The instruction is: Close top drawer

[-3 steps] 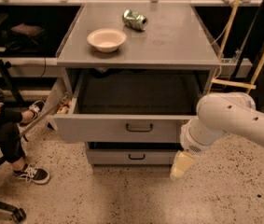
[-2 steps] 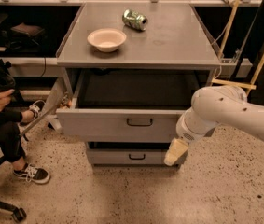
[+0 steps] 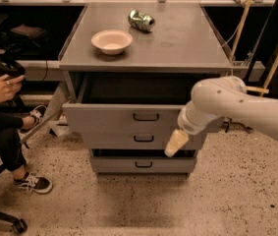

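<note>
The top drawer (image 3: 114,118) of the grey cabinet is pulled out, with a wide flat front panel and a small black loop handle (image 3: 146,117) at its centre. Its inside is dark. My gripper (image 3: 176,143), cream-coloured, hangs from the white arm in front of the drawers, just right of and below the top drawer's handle, over the right part of the middle drawer (image 3: 143,140). It holds nothing that I can see.
A cream bowl (image 3: 111,41) and a crushed green can (image 3: 141,20) lie on the cabinet top (image 3: 178,43). A bottom drawer (image 3: 143,164) sits below. A seated person (image 3: 1,117) with a device is at the left. Poles and cables stand at the right.
My arm and gripper have moved left and in toward the cabinet, from beside the lower drawers to in front of the drawer fronts. The person's hand has risen.
</note>
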Controlling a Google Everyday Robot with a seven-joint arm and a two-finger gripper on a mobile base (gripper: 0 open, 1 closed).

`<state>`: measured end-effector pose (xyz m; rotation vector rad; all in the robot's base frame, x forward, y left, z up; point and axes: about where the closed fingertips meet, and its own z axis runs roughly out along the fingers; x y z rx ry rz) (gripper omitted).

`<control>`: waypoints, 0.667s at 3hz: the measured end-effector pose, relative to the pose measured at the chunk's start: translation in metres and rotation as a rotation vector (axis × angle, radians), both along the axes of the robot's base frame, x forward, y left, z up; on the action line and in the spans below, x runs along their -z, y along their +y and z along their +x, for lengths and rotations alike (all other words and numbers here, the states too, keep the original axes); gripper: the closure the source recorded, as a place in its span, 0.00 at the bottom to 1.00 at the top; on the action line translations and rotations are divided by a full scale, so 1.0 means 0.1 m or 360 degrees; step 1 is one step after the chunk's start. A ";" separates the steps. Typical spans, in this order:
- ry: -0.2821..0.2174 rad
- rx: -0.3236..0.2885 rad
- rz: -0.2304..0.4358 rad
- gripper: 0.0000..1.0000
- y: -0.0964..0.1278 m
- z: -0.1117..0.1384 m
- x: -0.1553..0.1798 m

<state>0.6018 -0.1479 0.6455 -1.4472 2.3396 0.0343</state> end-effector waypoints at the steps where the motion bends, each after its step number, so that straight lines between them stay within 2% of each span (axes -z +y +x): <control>1: -0.0011 0.0014 0.0000 0.00 0.01 0.06 -0.01; 2: -0.0087 0.0060 0.0002 0.00 0.21 0.56 -0.14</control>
